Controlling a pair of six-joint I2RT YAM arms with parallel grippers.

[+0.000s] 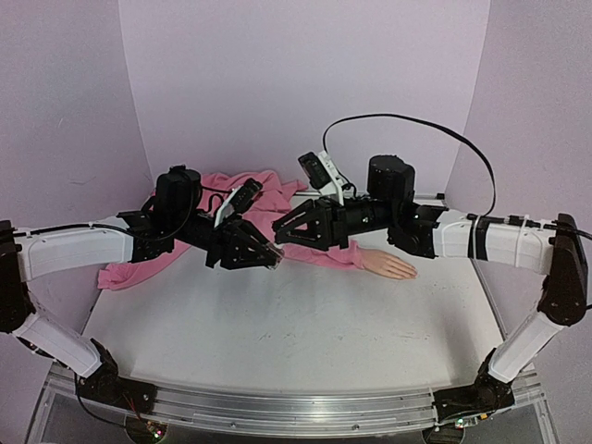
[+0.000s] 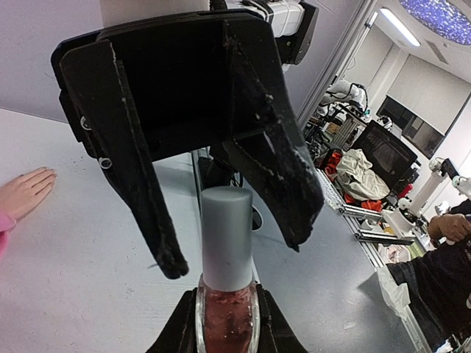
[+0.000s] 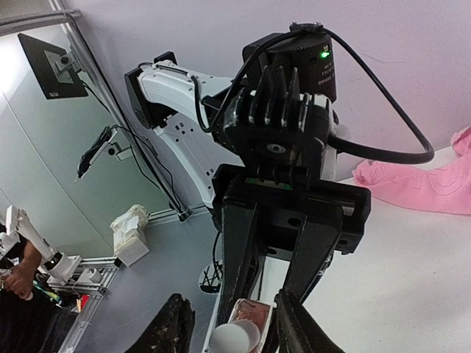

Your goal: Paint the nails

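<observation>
Left gripper was clamped on the polish bottle (pinkish stuff inside). Right gripper sat spread open either side of its grey cap. The nails, too tiny to see properly, were on the mannequin hand lying flat on the tabletop near the right arm.

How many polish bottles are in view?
1. The polish bottle is clamped in the left pincer, its grey cap inside the open right pincer. The pink sleeve could hide others.
</observation>
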